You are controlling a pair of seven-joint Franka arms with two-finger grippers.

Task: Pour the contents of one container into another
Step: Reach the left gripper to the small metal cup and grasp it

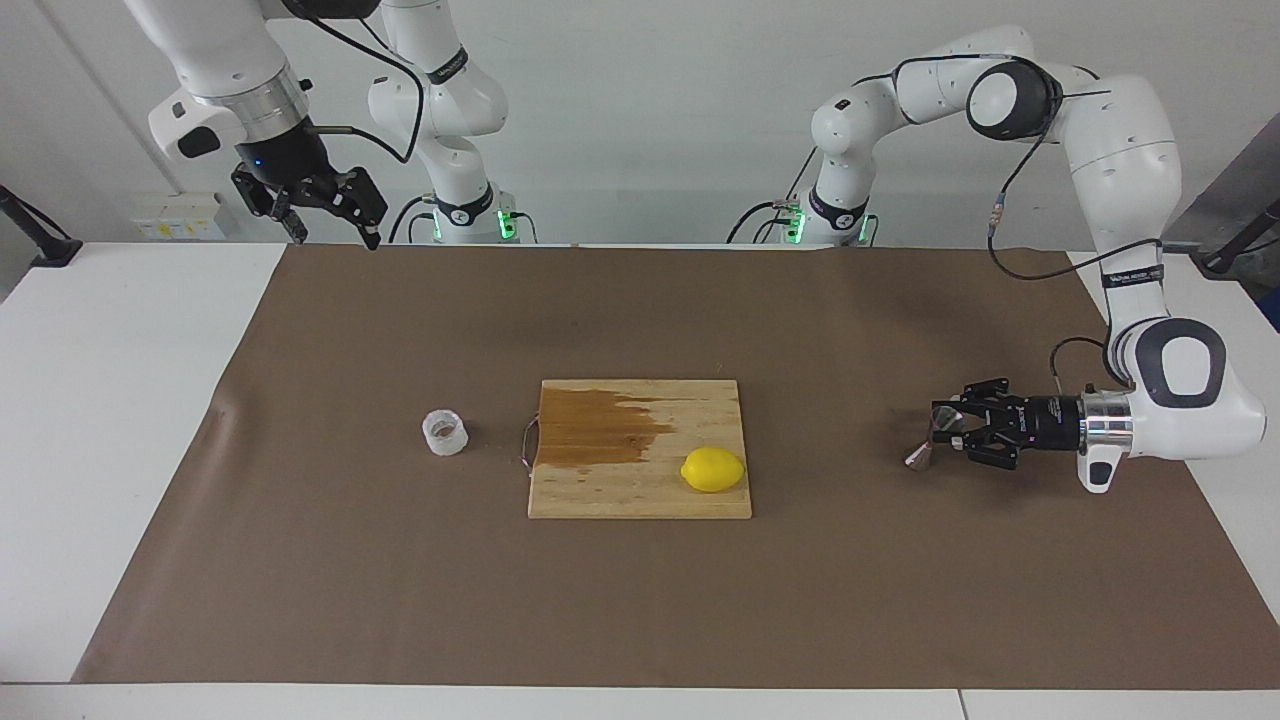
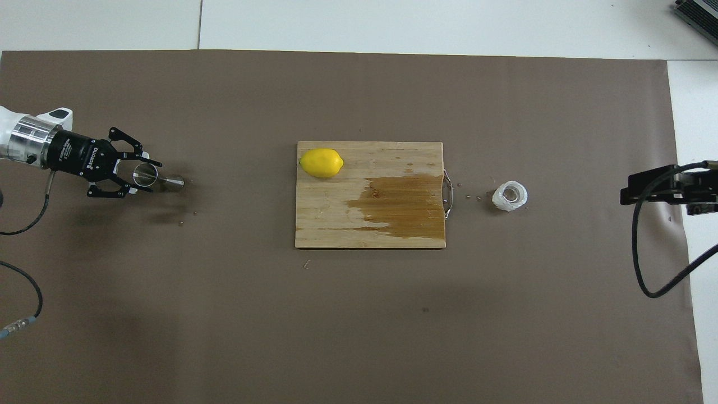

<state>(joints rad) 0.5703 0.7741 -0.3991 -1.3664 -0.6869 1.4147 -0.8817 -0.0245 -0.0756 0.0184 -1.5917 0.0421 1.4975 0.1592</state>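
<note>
Fingers of my left gripper point(image 1: 938, 438) pinch the tilted steel jigger point(image 1: 928, 446) low over the tabletop's point(image 1: 300, 560) left-arm end, while my right gripper point(image 1: 320, 215) waits spread open, high over the right-arm end. From overhead, my left gripper point(image 2: 137, 175) clasps the jigger point(image 2: 151, 178); the clear cup point(image 2: 510, 196) stands beside the cutting board point(image 2: 336, 224).

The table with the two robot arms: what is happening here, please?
The left gripper, low at its own end of the table, has its jaws shut on a small steel jigger, which is tilted. The clear cup stands untouched beside the cutting board, where a lemon lies. The right gripper waits, raised and open, above the table edge.
</note>
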